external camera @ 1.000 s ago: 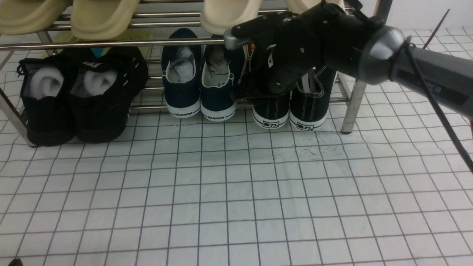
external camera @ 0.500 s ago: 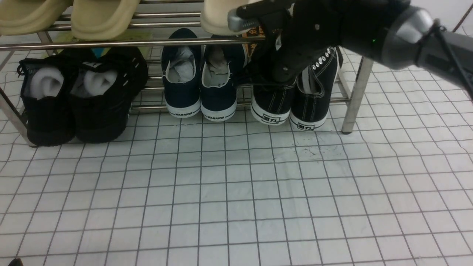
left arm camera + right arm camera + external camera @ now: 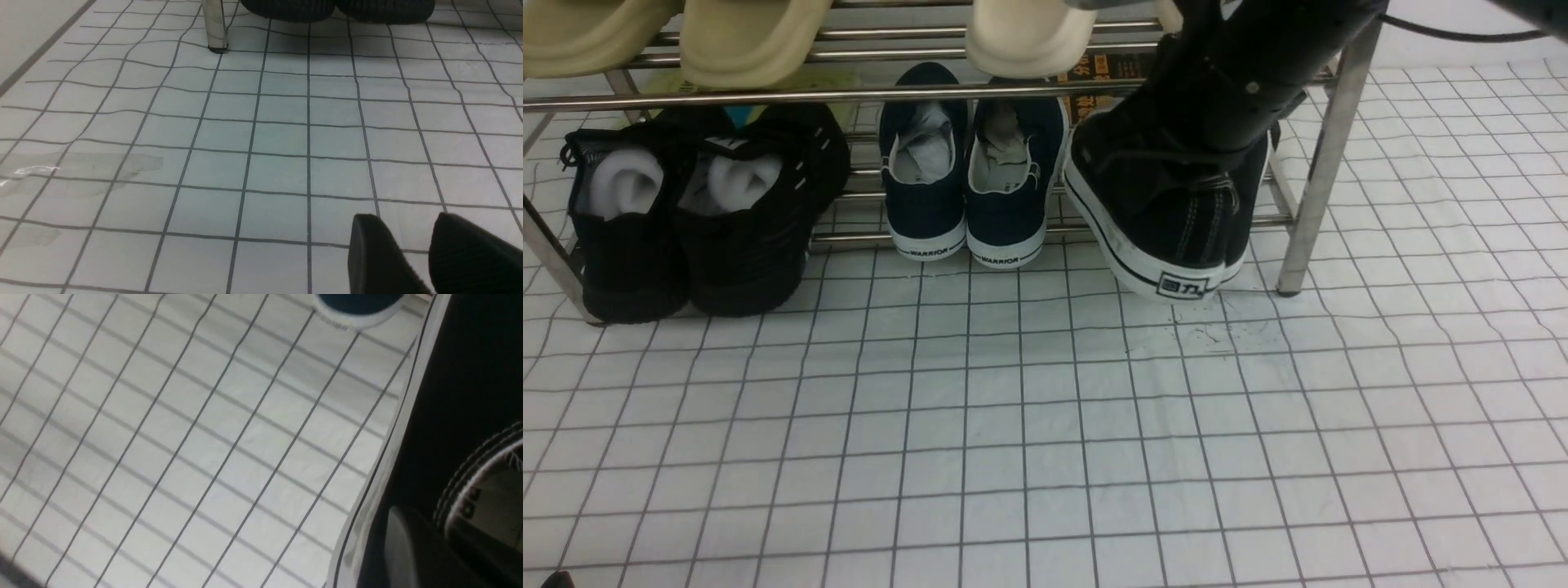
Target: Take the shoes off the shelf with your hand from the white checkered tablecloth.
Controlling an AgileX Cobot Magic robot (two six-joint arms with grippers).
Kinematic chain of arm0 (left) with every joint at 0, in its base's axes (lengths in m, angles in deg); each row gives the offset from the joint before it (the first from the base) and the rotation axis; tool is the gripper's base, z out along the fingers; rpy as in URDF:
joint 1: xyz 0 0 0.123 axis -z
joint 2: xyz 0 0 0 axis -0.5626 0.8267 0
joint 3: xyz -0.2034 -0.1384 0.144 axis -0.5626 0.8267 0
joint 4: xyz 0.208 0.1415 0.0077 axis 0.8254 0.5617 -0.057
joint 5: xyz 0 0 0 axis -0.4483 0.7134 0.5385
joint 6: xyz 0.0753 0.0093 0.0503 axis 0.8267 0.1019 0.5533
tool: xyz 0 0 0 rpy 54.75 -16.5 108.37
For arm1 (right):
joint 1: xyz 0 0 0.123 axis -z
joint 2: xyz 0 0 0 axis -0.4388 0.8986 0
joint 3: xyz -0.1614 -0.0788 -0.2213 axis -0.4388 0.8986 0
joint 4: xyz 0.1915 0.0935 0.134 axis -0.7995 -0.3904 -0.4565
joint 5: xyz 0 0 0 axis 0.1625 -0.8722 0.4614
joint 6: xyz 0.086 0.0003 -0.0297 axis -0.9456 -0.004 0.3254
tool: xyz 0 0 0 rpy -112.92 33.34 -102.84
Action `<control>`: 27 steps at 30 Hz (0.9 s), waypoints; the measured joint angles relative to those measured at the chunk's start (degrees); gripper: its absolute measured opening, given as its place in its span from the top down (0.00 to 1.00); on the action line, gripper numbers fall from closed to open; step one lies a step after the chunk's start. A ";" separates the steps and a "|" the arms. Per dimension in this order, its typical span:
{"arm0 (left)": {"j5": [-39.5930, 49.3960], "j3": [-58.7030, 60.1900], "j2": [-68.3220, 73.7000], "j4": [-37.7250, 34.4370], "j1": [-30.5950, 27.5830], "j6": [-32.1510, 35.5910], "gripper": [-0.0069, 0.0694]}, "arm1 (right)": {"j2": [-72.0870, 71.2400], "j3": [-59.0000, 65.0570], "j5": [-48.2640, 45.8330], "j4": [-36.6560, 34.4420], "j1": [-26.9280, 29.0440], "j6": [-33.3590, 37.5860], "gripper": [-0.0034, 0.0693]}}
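L to R: black mesh pair, then navy WARRIOR pair, both at the bottom tier of the shelf. My hand, R arm, is clamped tight on one black canvas shoe at the collar. It hangs tilted, heel out over the white checkered tablecloth.

Even, diffuse light keeps the white checkered tablecloth bright with only faint shadows under the shelf, whose chrome bars glint, while the black shoes lose detail in darkness and the right wrist view is blurred.
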 joint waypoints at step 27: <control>0.00 0.00 0.00 0.00 0.00 0.00 0.59 | -18.03 32.90 6.54 0.61 -15.51 -3.75 0.94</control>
